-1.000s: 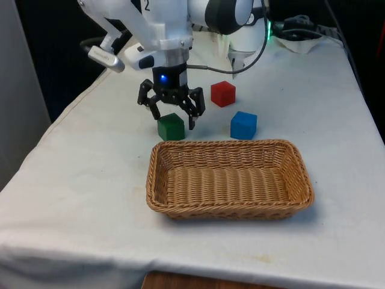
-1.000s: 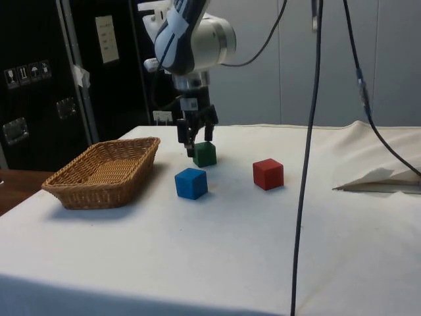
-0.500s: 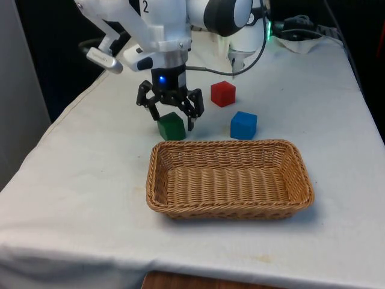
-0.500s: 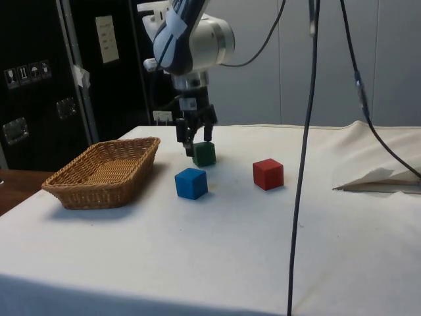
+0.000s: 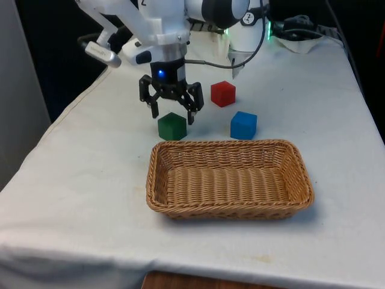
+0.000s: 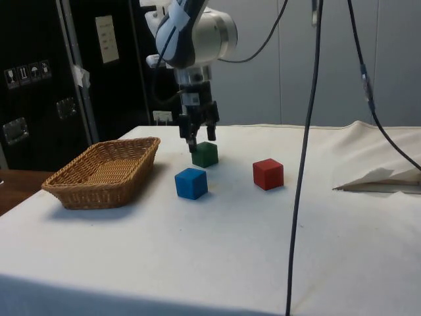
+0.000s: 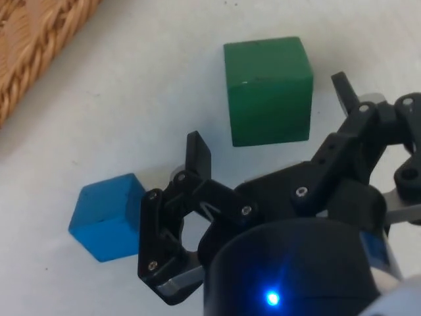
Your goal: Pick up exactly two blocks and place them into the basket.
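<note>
**Zero blocks in the basket, first grasp in preparation**

Three blocks are sitting on the white cloth beyond the far rim of the wicker basket [image 5: 230,178], and nothing is lying inside it. The gripper [image 5: 172,116] is hovering just above the green block [image 5: 172,126], fingers spread wide and holding nothing. In the wrist view the green block [image 7: 267,89] is lying just ahead of the fingertips rather than between them. The blue block [image 5: 243,124] is resting to the front view's right of the green one, near the basket's far rim, and the red block [image 5: 223,93] is standing farther off. Judging by this, the arm is lining up on the green block as the first pick. The next move is calling for centring the fingers over the cube, lowering to straddle it, then closing.
</note>
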